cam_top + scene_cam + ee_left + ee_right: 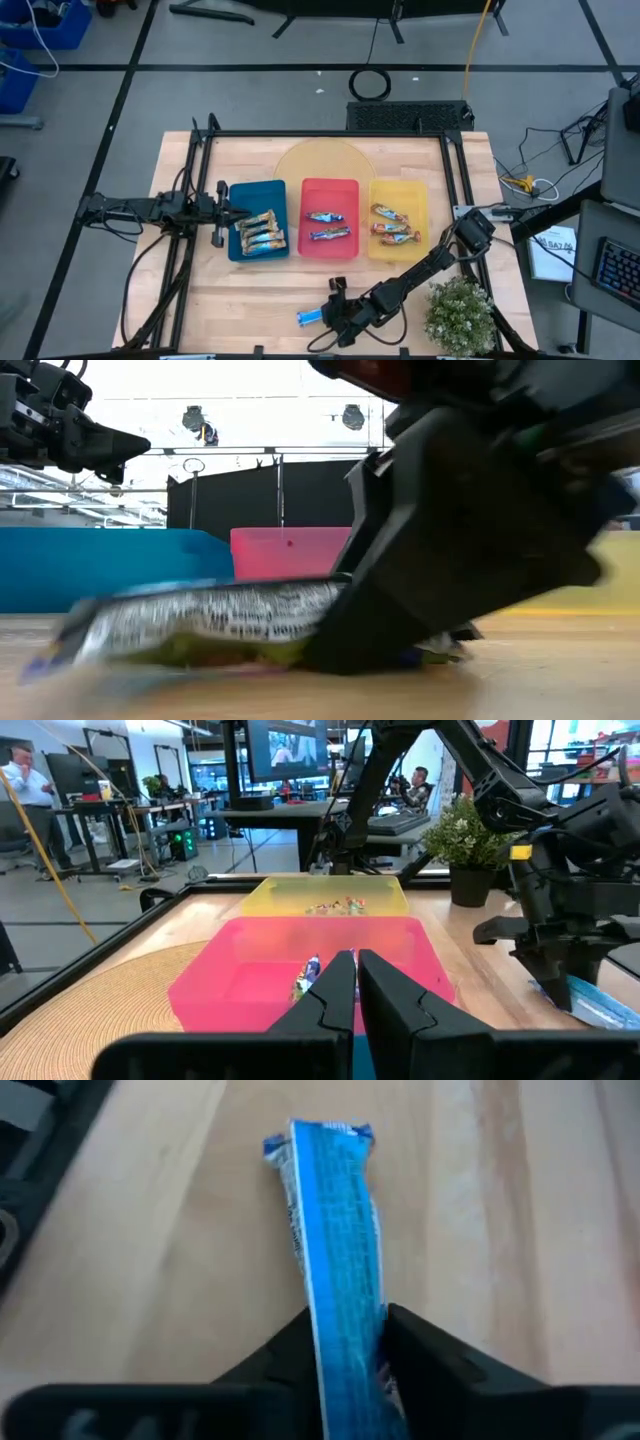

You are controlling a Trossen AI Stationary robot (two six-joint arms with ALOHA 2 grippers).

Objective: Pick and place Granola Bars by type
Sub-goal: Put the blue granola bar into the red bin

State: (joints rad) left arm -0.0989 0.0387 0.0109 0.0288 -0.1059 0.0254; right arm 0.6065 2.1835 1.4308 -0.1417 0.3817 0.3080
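Observation:
One blue-white granola bar (311,318) lies near the table's near edge, and my right gripper (333,314) is shut on it. The blue tray (238,196) holds tan-gold bars (260,233). Two blue-white bars (328,225) lie in the red tray (345,188), and red-orange bars (393,228) lie in the yellow tray (420,195). My left gripper (222,213) hovers shut and holding nothing over the blue tray's left edge; its wrist view shows the shut fingers (355,975) facing the red tray (240,960). My right gripper (347,1320) pinches the blue-white bar's right end (345,1295) between its two fingers. It comes from the table's right, slanting down, with the fingers lying along the bar. The bar's free end (320,1135) points toward the table's left. The bar (215,622) sits at table height; whether it is lifted clear I cannot tell.
A potted plant (460,312) stands at the near right corner, close to my right arm. A round woven mat (320,158) lies under the trays' far side. Black frame rails (200,190) run along the table's left and right sides. People sit in the room beyond (415,785).

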